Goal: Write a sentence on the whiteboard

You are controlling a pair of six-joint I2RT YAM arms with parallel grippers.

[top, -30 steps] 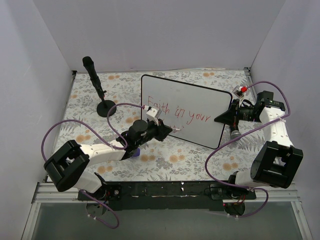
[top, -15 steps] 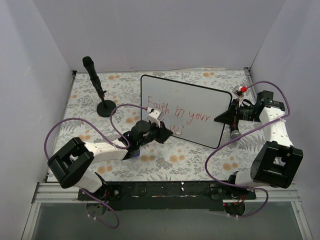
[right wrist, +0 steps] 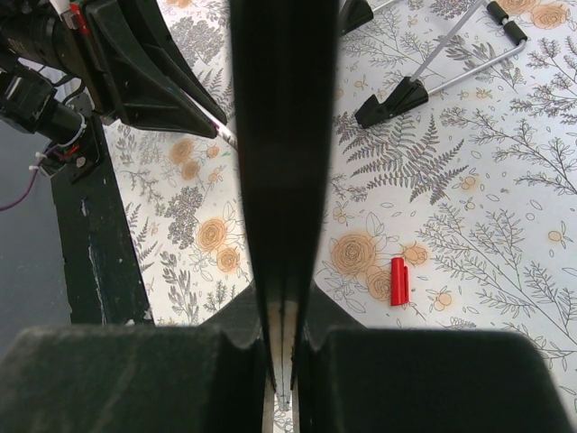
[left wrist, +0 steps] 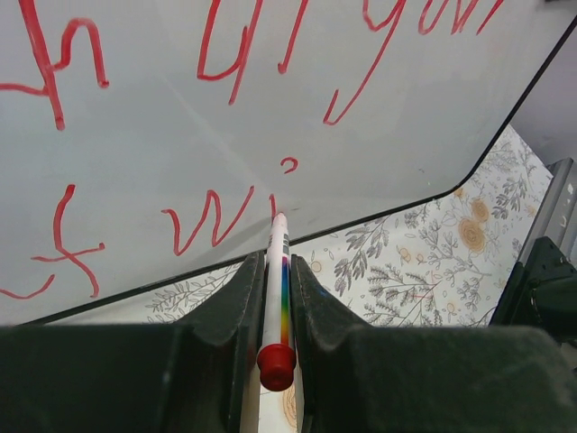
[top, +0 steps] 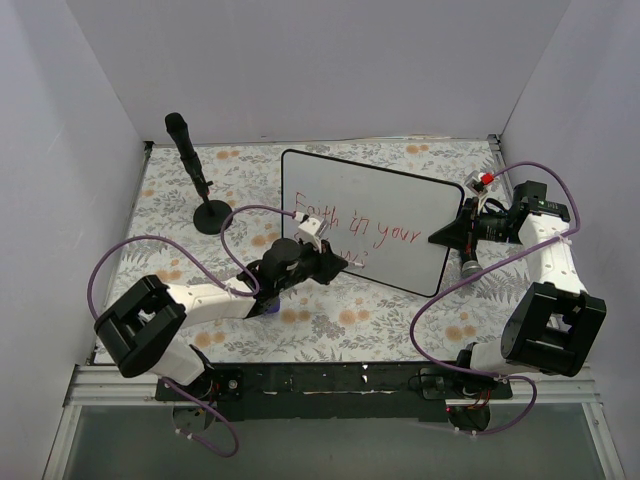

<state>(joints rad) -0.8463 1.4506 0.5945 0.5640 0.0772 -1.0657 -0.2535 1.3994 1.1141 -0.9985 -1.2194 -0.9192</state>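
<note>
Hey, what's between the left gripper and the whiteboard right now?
A white marker pen, clamped in the left gripper, bridges that stretch; its tip meets the whiteboard by the red sentence. The left wrist view shows it.

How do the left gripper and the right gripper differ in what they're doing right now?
The left gripper is shut on a marker, the right gripper on the right edge of the whiteboard. The left one points its marker tip at the board's written face, by the red sentence; the right one meets the board edge-on. Both are shut.
</note>
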